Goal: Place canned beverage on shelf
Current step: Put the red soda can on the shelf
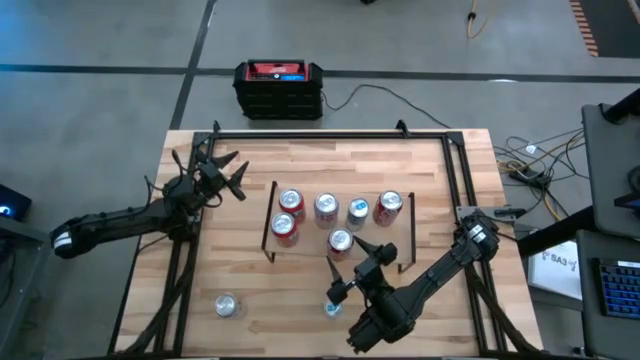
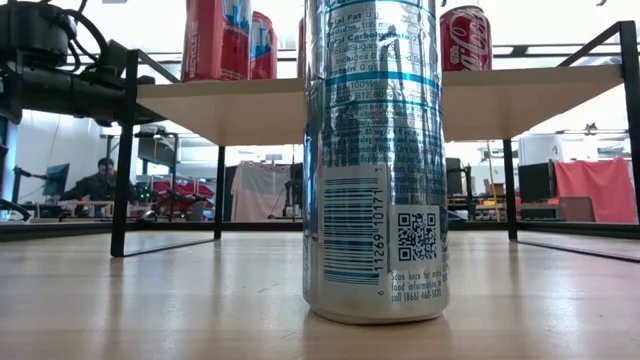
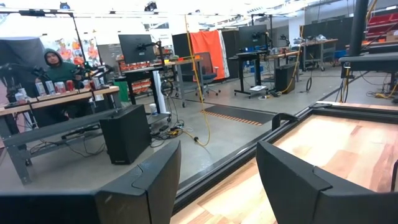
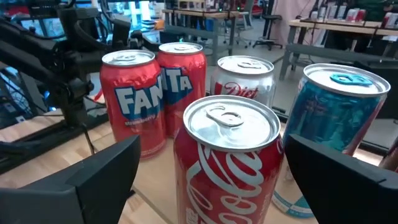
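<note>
On the shelf (image 1: 400, 222), the red Coca-Cola can (image 4: 227, 163) stands upright between the right hand's (image 4: 208, 171) wide-spread fingers, apparently just set down, while the left hand (image 1: 222, 172) waits half-open at the worktop's far left.

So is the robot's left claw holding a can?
No, the left gripper hangs empty by the table's far left corner, away from the cans.
</note>
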You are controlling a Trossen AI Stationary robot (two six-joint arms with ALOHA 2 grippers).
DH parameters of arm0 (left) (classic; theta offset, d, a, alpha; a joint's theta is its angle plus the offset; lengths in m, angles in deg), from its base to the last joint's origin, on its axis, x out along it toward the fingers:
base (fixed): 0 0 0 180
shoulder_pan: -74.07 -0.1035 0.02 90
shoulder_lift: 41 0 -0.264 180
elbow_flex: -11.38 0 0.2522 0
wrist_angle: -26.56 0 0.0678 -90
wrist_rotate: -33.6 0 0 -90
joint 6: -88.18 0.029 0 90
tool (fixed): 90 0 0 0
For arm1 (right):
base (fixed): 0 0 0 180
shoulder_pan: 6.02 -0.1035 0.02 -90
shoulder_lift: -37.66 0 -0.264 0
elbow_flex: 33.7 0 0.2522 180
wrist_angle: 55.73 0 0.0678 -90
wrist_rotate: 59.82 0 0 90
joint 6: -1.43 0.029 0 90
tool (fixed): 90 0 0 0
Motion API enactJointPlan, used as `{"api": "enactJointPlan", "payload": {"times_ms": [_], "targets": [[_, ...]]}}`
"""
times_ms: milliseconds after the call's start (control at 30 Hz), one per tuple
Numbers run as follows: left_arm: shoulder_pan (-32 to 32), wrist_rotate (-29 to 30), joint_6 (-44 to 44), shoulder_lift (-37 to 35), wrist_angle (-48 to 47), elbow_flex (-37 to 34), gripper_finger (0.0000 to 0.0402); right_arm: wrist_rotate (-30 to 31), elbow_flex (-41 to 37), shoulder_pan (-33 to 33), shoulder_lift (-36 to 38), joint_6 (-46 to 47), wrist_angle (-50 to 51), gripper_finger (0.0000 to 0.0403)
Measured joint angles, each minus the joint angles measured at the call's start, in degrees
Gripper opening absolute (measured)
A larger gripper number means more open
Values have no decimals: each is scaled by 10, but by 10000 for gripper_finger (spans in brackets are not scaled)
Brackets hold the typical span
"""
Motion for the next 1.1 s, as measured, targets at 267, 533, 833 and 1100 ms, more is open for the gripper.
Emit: {"api": "enactJointPlan", "payload": {"times_ms": [267,533,833,1100], "targets": [[0,0,0,0,0,0,195,0,0,-18,0,18,-1,385],[0,0,0,0,0,0,195,-55,-1,-41,0,46,-6,385],[0,0,0,0,0,0,195,-66,-8,-94,-19,95,-12,384],[0,0,0,0,0,0,195,-57,-58,-111,-47,248,0,384]]}}
